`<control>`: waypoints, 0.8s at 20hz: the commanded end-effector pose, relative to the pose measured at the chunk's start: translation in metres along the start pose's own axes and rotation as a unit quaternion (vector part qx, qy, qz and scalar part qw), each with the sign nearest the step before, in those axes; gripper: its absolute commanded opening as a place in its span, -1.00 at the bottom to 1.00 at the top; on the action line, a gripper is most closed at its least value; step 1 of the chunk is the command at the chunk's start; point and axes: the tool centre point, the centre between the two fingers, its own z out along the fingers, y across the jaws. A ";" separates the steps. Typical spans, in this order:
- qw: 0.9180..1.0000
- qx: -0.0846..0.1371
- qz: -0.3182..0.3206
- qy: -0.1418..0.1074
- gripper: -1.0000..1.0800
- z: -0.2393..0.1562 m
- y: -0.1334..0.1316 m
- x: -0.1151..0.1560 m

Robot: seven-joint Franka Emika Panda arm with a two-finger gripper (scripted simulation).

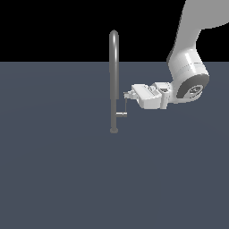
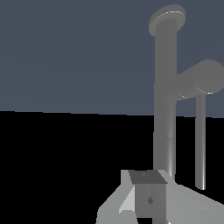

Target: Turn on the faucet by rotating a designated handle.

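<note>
Gripper [image 1: 128, 95] of the white robot arm [image 1: 188, 67] points sideways at the faucet [image 1: 114, 80], its tip right at the upper end of the handle [image 1: 124, 107]; whether its fingers are clenched, released or grasping the rod cannot be told from either view. Beneath everything lies a broad, dark blue-grey counter [image 1: 58, 179]. The faucet, a tall slim grey pipe with a rounded arched top, stands upright on a small round base on the counter. The handle, much smaller, juts from the faucet's lower part toward the arm as a short stub, then turns upward as a thin rod. In the wrist view the faucet [image 2: 165, 109] and handle [image 2: 200, 131] appear close up, just beyond the gripper [image 2: 146, 199].
</note>
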 end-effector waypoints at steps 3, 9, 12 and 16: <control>1.000 0.015 0.015 -0.015 -1.00 0.003 -0.001 0.012; 1.000 0.017 0.016 -0.017 -1.00 0.004 0.000 0.013; 1.000 0.017 0.016 -0.017 -1.00 0.004 0.002 0.012; 1.000 0.017 0.016 -0.017 -1.00 0.004 0.012 0.008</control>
